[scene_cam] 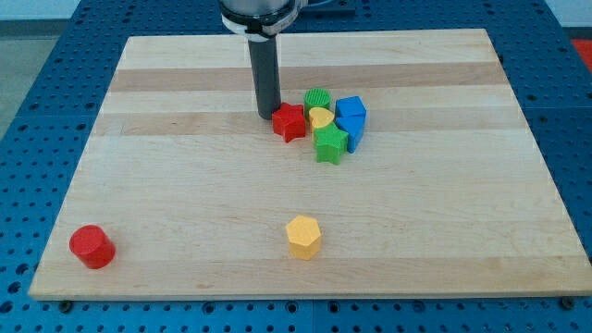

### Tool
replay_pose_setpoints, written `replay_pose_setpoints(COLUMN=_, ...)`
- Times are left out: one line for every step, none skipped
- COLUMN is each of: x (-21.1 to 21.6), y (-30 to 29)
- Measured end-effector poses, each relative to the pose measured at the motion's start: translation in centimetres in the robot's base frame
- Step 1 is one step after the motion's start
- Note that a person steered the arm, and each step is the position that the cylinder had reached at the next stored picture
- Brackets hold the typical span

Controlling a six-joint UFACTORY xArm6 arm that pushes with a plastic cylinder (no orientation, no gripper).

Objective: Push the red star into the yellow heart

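Note:
The red star (289, 122) lies near the board's upper middle. The yellow heart (320, 117) sits just to its right, touching or nearly touching it. My tip (268, 115) is just left of the red star, at its upper left edge, touching or almost touching it. The heart is packed among a green cylinder (317, 98) above it, a green star (330, 143) below it, and two blue blocks (351, 110) (352, 130) to its right.
A red cylinder (92, 246) stands near the board's bottom left corner. A yellow hexagonal block (303, 237) sits at the bottom middle. The wooden board (185, 185) ends on a blue perforated table (37, 74).

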State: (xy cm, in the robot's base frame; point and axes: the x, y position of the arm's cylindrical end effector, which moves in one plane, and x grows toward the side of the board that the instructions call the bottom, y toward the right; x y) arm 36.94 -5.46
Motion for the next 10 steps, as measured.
replay_pose_setpoints(x=0.0, y=0.2)
replay_pose_setpoints(x=0.0, y=0.8)
replay_pose_setpoints(x=-0.1, y=0.8)
replay_pose_setpoints(x=-0.1, y=0.8)
replay_pose_setpoints(x=-0.2, y=0.8)
replay_pose_setpoints(x=-0.4, y=0.8)
replay_pose_setpoints(x=-0.4, y=0.8)
replay_pose_setpoints(x=-0.7, y=0.6)
replay_pose_setpoints(x=-0.7, y=-3.4)
replay_pose_setpoints(x=-0.6, y=-9.0)
